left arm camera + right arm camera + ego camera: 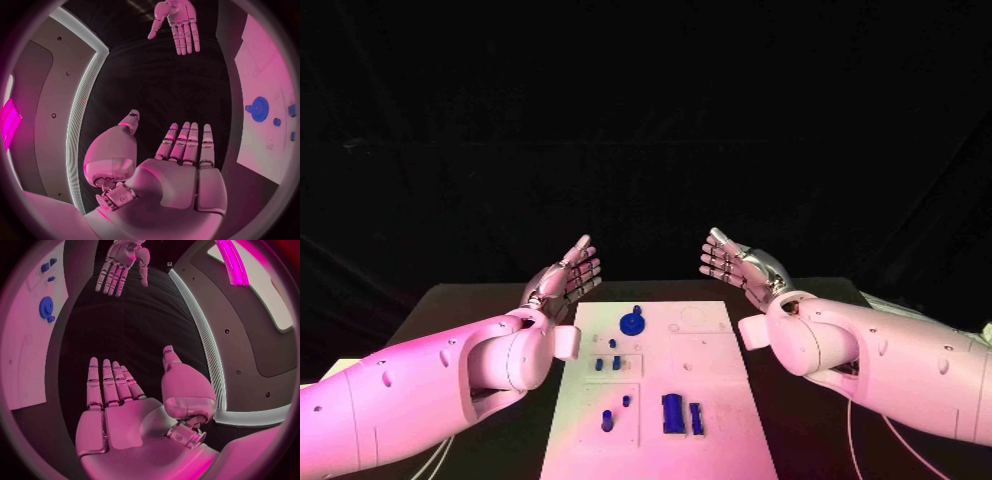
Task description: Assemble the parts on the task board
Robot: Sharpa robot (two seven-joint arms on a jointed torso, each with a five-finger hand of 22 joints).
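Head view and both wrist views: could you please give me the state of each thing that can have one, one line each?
left hand: open, fingers straight, holding nothing, raised beyond the board.
right hand: open, fingers straight, holding nothing, raised beyond the board.
task board: flat on the table, untouched.
blue gear: on the board's far part, touched by neither hand.
blue block: on the board's near part, not held.

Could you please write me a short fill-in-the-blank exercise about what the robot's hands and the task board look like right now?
1. The left hand and right hand both hold ____.
2. The blue parts lie on the white ____.
3. The gear-shaped part is coloured ____.
4. The table under the board is ____.

Missing words: nothing; task board; blue; black
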